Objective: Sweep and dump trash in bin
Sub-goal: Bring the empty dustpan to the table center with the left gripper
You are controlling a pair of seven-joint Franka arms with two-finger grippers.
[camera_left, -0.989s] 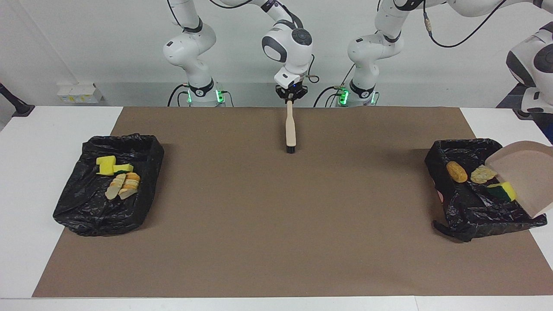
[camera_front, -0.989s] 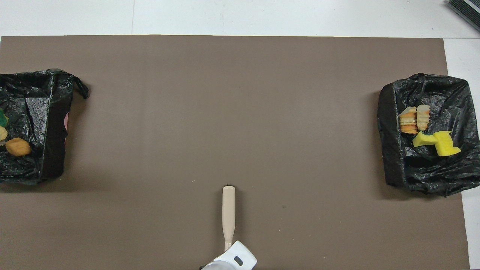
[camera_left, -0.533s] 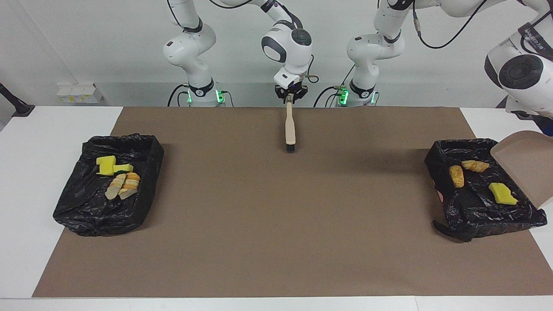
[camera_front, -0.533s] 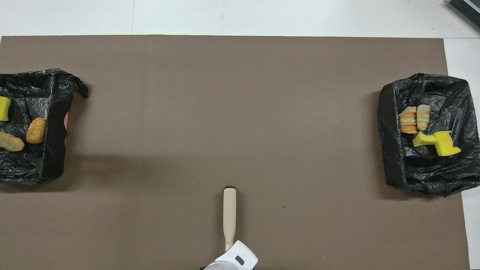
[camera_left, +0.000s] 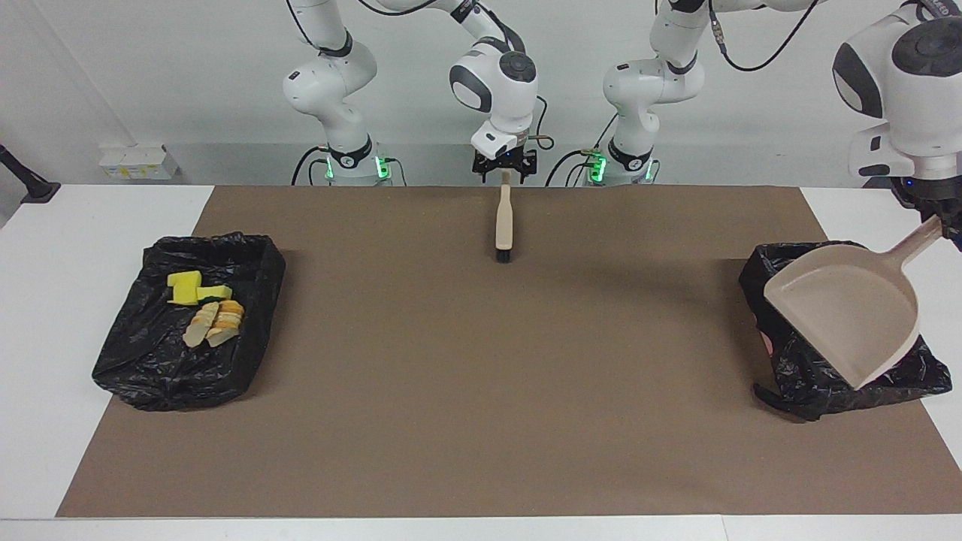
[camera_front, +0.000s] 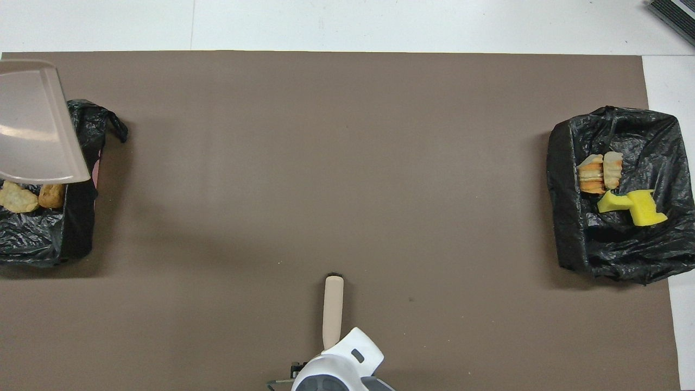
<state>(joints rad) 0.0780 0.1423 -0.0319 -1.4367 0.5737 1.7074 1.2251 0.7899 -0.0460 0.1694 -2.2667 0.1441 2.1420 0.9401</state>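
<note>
My left claw (camera_left: pixel 936 222) clamps the dustpan (camera_left: pixel 849 308) handle, the pan tipped over the nine o'clock bin (camera_front: pixel 32 244). My right claw (camera_left: pixel 505 167) stands spread around the brush (camera_left: pixel 503 225), which lies at six o'clock. The trash (camera_front: pixel 613 187) sits in both bins, none on the mat (camera_left: pixel 481 376). I judge that only parking the dustpan is left.

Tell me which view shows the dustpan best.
The facing view. There the whole dustpan shows, pan and handle, held by the left gripper over the bin at the left arm's end. The overhead view catches only part of the pan at its edge; handle and gripper are out of frame.
</note>
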